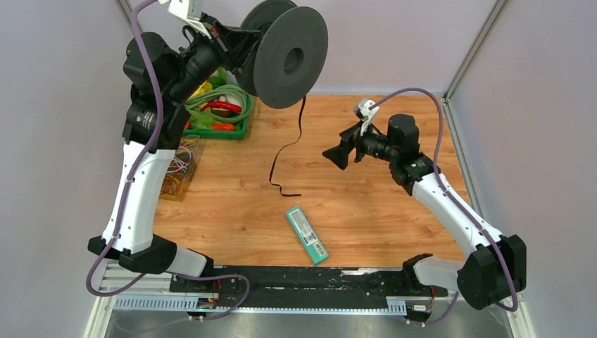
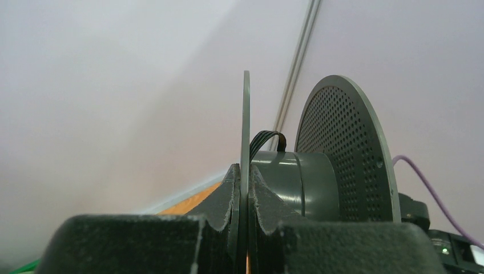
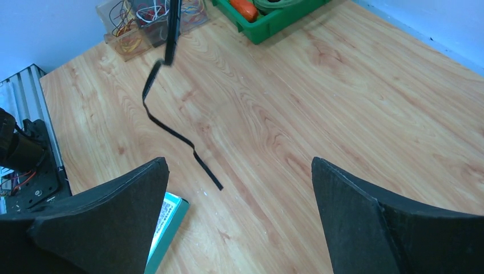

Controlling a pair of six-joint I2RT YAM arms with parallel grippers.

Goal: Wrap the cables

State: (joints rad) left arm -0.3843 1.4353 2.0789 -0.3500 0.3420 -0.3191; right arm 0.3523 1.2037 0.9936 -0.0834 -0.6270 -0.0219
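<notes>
My left gripper (image 1: 236, 39) is shut on the near flange of a dark grey round spool (image 1: 288, 58) and holds it high above the back of the table. In the left wrist view the fingertips (image 2: 259, 194) pinch the thin flange (image 2: 246, 131), and a flat black cable (image 2: 263, 140) lies on the hub. The cable (image 1: 287, 149) hangs from the spool and trails onto the wooden table, its free end near the middle. It also shows in the right wrist view (image 3: 171, 128). My right gripper (image 1: 336, 155) is open and empty, above the table right of the cable.
A teal box (image 1: 308, 234) lies on the table near the front; its corner shows in the right wrist view (image 3: 165, 222). A green tray (image 1: 224, 118) of coloured items stands at the back left. A clear box of thin yellowish wires (image 1: 179, 169) stands left.
</notes>
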